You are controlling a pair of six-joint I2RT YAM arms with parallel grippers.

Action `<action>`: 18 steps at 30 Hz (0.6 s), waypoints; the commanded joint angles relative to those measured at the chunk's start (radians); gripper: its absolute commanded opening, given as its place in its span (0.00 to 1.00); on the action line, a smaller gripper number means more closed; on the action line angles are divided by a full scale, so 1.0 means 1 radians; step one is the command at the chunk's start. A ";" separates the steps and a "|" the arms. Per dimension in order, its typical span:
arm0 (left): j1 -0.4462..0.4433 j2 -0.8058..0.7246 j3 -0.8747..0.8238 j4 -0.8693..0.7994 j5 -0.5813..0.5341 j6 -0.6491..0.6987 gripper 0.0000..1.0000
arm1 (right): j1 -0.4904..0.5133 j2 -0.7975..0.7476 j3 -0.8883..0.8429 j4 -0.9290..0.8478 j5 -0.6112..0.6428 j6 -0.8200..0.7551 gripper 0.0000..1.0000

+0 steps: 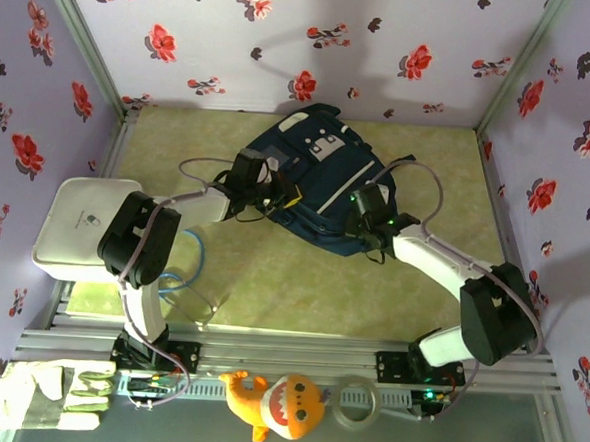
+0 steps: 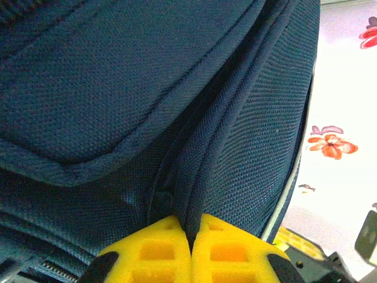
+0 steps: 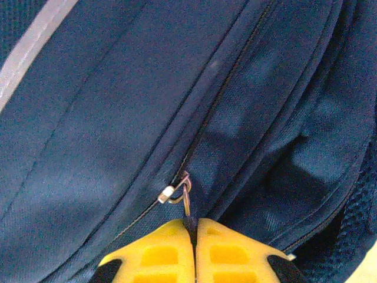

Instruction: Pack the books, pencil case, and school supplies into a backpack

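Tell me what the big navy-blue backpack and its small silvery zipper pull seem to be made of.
The large navy-blue backpack: woven synthetic cloth, likely nylon or polyester, matte; a coarse grid weave shows close up. The small silvery zipper pull: looks like thin metal wire, glossy, catching a bright glint.

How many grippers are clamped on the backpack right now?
2. The left gripper pinches a fabric fold of the backpack; the right gripper is shut on its zipper pull. Neither grip is hidden.
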 commanded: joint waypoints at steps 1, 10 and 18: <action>0.048 -0.049 -0.001 -0.102 -0.028 0.104 0.00 | -0.049 -0.036 0.002 -0.073 0.024 0.003 0.05; 0.109 -0.079 0.033 -0.250 -0.068 0.236 0.29 | 0.115 0.003 0.054 -0.038 -0.080 -0.104 0.01; 0.213 -0.263 -0.147 -0.245 -0.185 0.205 0.65 | 0.262 0.217 0.247 0.046 -0.166 -0.100 0.01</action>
